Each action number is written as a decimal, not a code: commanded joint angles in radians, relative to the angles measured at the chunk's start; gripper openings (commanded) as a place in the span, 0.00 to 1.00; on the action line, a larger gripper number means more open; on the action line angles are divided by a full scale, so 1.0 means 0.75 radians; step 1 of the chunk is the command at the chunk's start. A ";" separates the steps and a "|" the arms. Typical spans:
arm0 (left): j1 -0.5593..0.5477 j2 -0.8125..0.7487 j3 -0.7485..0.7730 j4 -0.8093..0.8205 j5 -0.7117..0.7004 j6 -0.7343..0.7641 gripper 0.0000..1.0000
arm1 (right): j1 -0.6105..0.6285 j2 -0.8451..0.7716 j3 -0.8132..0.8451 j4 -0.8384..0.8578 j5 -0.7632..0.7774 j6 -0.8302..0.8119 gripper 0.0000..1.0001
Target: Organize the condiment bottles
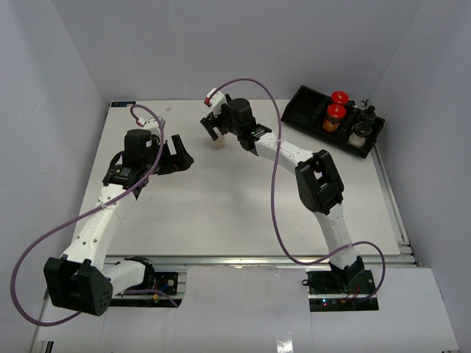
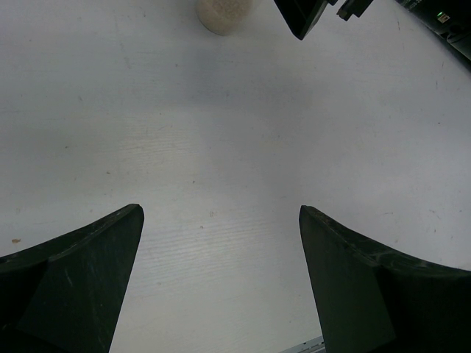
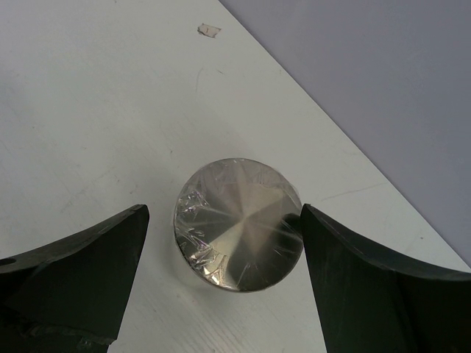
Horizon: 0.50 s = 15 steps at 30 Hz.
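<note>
A clear jar with a flat grey metal lid [image 3: 239, 224] stands on the white table [image 1: 235, 206] at the back middle; it also shows in the top view [image 1: 217, 142] and at the upper edge of the left wrist view [image 2: 224, 13]. My right gripper [image 3: 224, 213] is open and straddles the jar from above, the right finger close against the lid's rim and the left finger apart; it shows in the top view [image 1: 215, 129]. My left gripper [image 2: 221, 209] is open and empty over bare table, left of the jar [image 1: 182, 156]. Two red-capped jars [image 1: 336, 109] and two black-topped shakers [image 1: 363, 125] stand in the tray.
The black rectangular tray [image 1: 305, 104] lies at the back right corner, its left compartment empty. White walls enclose the table on the left, back and right. A small scrap [image 3: 209, 30] lies near the table's back edge. Purple cables arc over the table.
</note>
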 commanded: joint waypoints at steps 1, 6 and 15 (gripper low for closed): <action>0.007 -0.027 -0.017 0.019 0.005 0.018 0.98 | 0.000 -0.014 0.064 0.015 0.026 -0.028 0.90; 0.006 -0.020 -0.015 0.025 0.007 0.018 0.98 | 0.000 0.001 0.074 0.013 0.049 -0.046 0.90; 0.007 -0.007 -0.001 0.025 0.014 0.018 0.98 | -0.004 -0.010 0.064 0.026 0.040 -0.074 0.90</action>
